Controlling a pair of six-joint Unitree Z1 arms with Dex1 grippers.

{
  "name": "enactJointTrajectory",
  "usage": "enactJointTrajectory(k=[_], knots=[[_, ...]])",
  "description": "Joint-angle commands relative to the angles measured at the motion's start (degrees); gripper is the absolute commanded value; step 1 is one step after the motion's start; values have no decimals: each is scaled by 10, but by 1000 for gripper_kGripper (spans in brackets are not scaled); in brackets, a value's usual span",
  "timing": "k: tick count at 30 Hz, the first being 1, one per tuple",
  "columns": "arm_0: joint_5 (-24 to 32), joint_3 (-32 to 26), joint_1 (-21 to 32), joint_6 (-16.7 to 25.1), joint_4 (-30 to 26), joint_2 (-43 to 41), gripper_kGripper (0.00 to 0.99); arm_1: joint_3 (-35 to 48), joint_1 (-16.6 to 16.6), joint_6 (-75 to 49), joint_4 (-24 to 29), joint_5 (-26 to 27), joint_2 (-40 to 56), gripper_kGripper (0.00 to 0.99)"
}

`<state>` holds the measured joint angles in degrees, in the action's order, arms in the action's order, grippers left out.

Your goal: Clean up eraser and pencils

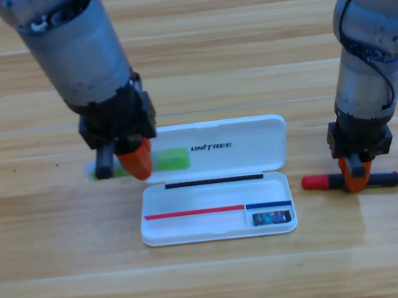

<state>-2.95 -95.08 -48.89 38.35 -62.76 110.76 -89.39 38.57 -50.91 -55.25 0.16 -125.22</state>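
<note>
Here the right gripper [355, 178] sits over, perhaps gripping, the marker [320, 182].

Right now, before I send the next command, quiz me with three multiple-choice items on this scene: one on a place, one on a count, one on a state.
1. Where is the eraser?
A. in the white case's lower right compartment
B. on the table
C. under the lid

2. How many pens lie outside the case?
A. none
B. one
C. two

3. Over what is the right gripper?
A. the marker
B. the eraser
C. the lid

A: dark block inside the tray.
C: green pen by the left gripper, marker right.
A: the gripper covers its barrel.
</note>
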Motion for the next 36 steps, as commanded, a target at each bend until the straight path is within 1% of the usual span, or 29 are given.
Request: enactJointTrajectory(k=[1, 9, 14, 16, 23, 27, 31, 36], knots=[[16, -19, -23, -7, -6, 54, 0, 38, -9, -3, 7, 5, -44, 6], [16, -42, -32, -7, -1, 98, 0, 43, -9, -3, 7, 3, -38, 0], [17, -47, -34, -7, 9, 117, 0, 42, -9, -3, 7, 4, -29, 0], [19, -47, -34, -7, 13, 123, 0, 43, -7, -3, 3, 3, -14, 0], [24, -47, -34, -7, 28, 142, 0, 47, 10, -2, -38, 3, 90, 0], [26, -47, -35, -7, 38, 154, 0, 41, 20, -2, -60, 3, 131, 0], [26, -47, -36, -7, 45, 165, 0, 42, 33, 2, -67, 2, 150, 0], [27, -47, -36, -9, 47, 171, 0, 33, 37, 3, -71, 1, 144, 0]])
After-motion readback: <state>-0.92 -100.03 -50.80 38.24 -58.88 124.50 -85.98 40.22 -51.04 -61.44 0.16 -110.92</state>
